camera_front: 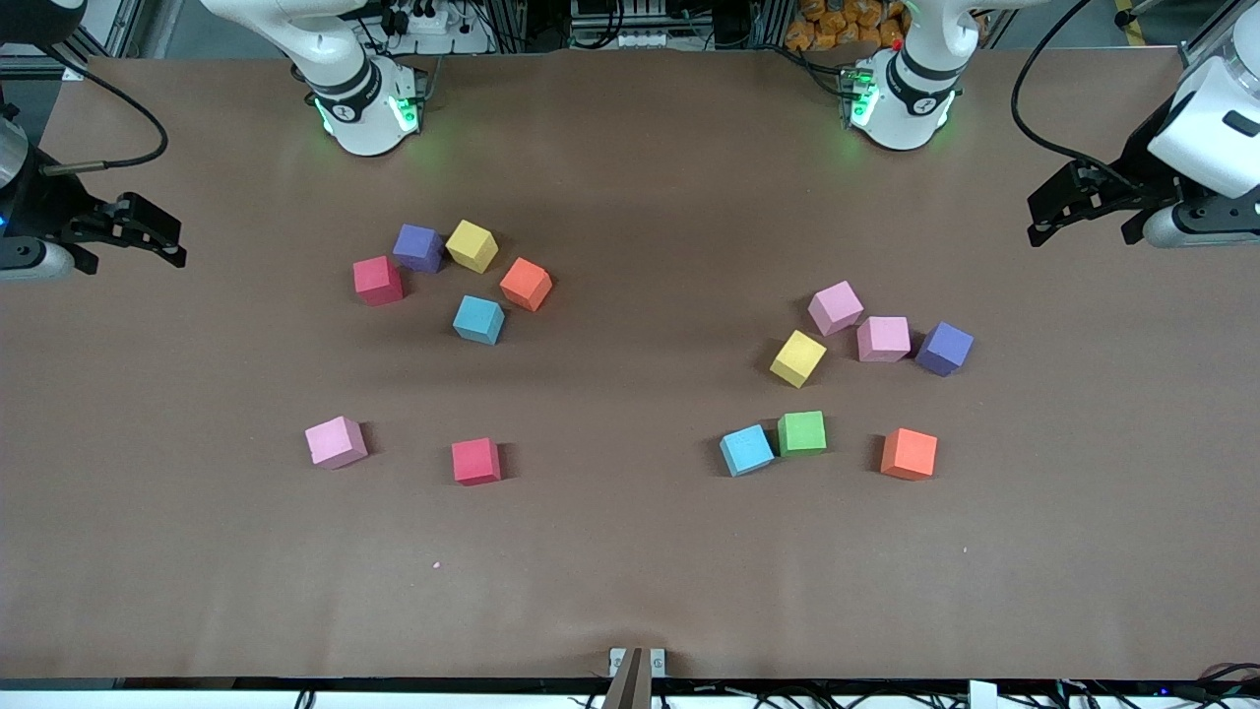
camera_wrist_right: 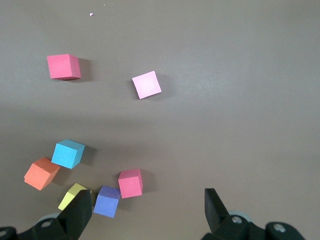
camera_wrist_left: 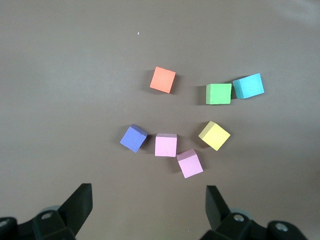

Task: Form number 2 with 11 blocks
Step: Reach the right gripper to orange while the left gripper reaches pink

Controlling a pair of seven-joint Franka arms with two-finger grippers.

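The blocks lie loose in two groups on the brown table (camera_front: 630, 551). Toward the right arm's end are a red block (camera_front: 378, 281), a yellow (camera_front: 472, 245), an orange (camera_front: 526, 284), a light blue (camera_front: 479, 319), a pink (camera_front: 336, 441) and another red (camera_front: 476, 461). Toward the left arm's end are two pink blocks (camera_front: 836, 307) (camera_front: 883, 339), a yellow (camera_front: 798, 358), a light blue (camera_front: 746, 449), a green (camera_front: 802, 432) and an orange (camera_front: 909, 454). My left gripper (camera_front: 1036, 219) (camera_wrist_left: 148, 192) and right gripper (camera_front: 177, 243) (camera_wrist_right: 148, 195) hang open and empty over the table's ends.
One purple cube (camera_front: 418, 247) touches the yellow block in the right arm's group. Another purple cube (camera_front: 944, 348) sits beside the pink pair. Both arm bases (camera_front: 364, 108) (camera_front: 901, 98) stand at the table's edge farthest from the front camera. Bare table lies between the two groups.
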